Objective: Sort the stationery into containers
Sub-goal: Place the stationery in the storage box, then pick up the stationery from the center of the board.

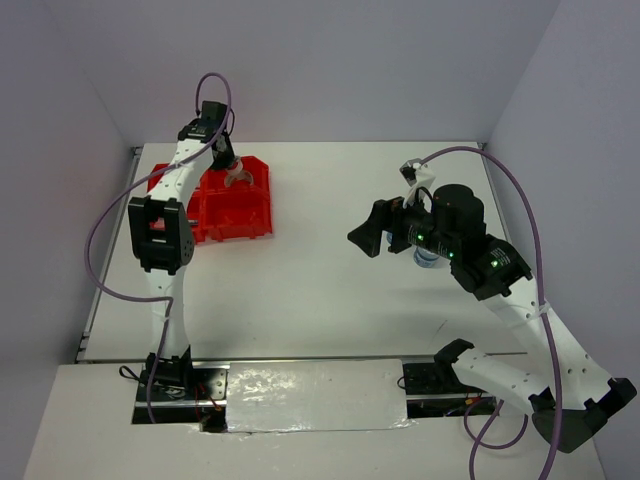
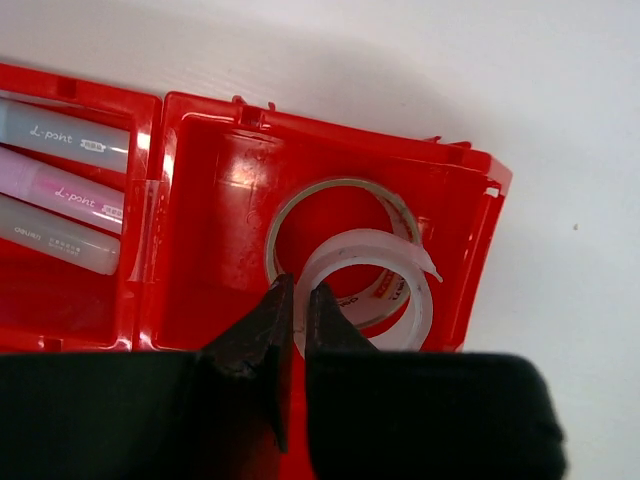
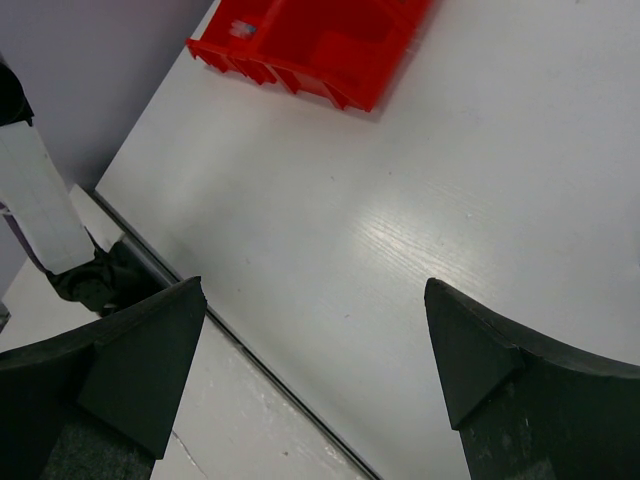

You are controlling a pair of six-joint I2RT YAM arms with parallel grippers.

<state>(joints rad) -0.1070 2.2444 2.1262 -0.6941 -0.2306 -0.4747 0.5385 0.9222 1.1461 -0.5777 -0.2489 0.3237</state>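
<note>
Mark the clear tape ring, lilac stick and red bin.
clear tape ring (image 2: 360,246): left wrist view, upper band.
lilac stick (image 2: 70,186): left wrist view, mid-barrel.
red bin (image 2: 420,165): left wrist view, far wall.

red bin block (image 1: 235,205) on white table (image 1: 330,290)

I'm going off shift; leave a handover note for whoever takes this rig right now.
Left gripper: shut on the clear tape ring, inside the red bin, overlapping the grey tape ring.
Right gripper: open, empty, above the table.
Done: three sticks in the neighbouring compartment.
Left: release the ring; a blue-white item under the right arm looks unsorted.
</note>
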